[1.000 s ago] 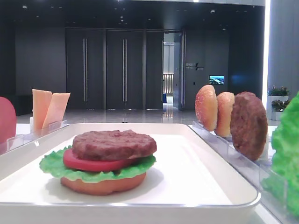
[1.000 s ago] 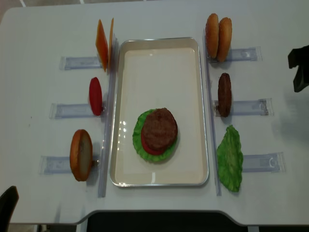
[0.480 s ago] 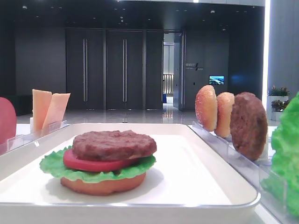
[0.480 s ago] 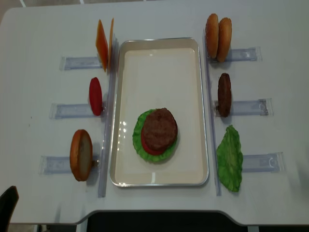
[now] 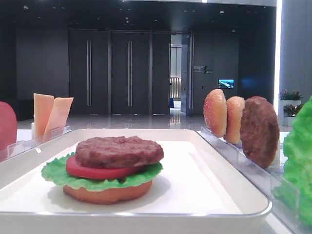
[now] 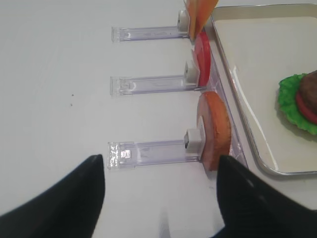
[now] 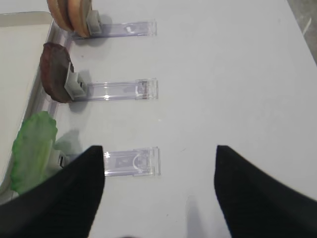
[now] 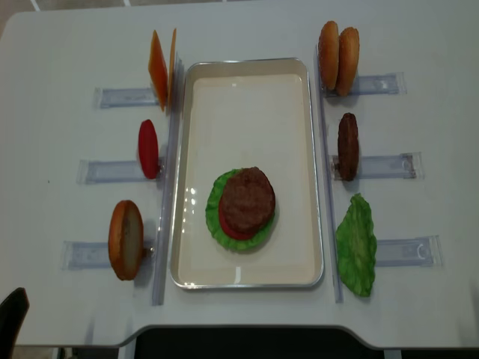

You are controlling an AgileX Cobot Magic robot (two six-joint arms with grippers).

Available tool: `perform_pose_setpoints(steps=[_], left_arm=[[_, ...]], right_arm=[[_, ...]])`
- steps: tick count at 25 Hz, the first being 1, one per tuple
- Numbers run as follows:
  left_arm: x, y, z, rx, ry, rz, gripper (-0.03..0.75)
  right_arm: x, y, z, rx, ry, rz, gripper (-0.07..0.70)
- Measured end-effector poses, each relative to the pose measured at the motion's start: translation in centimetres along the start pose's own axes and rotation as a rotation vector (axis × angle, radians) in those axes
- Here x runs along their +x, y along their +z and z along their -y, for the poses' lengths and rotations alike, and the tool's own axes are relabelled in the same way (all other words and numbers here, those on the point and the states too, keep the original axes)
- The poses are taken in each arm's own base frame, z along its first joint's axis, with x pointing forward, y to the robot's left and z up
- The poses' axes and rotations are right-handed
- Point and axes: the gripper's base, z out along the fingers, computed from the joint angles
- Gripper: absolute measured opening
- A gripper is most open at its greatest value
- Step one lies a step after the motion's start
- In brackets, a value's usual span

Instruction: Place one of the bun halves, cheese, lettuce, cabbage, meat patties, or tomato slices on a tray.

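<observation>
Over on the left side of the desk (image 8: pixel 67 45), the left tool (image 6: pixel 161 198) hangs released, fingers wide and holding nothing, just back from the bun half (image 8: pixel 126 239) standing on edge in the nearest clear rack (image 6: pixel 153 151), at about nine o'clock from the stack. Further up the same side, the tomato slice (image 8: pixel 148 149) and the cheese (image 8: pixel 160 69) wait in their own racks. In the middle, the tray (image 8: pixel 251 67) carries a bun base, lettuce, tomato and meat patty (image 8: pixel 247 198), so cheese or a top bun looks the likely next layer. The sensible play: bracket the upright piece across its thin faces, lift straight out of its slot before swinging over the rim, and set it down flat and centred. Moving right, bun halves (image 8: pixel 338 58), a spare patty (image 8: pixel 348 146) and lettuce (image 8: pixel 355 245) line the three o'clock side, where the right tool (image 7: pixel 158 191) hovers spread and empty over bare desk.
</observation>
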Motion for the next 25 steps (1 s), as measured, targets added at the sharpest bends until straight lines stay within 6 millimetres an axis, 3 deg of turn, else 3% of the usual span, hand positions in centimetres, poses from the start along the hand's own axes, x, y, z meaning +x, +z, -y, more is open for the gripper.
perform_pose_setpoints(steps=[7,11,25], left_arm=[[0.0,0.0,0.0,0.0,0.0,0.0,0.534],[0.0,0.0,0.0,0.0,0.0,0.0,0.534],[0.0,0.0,0.0,0.0,0.0,0.0,0.534]], right_arm=[[2.5,-1.8,0.0,-0.004,-0.039,0.161,0.454],[3.4,-1.5,0.1,-0.003,-0.052,0.124,0.454],[3.6,-1.4,-0.1,-0.024,-0.077,0.111,0.452]])
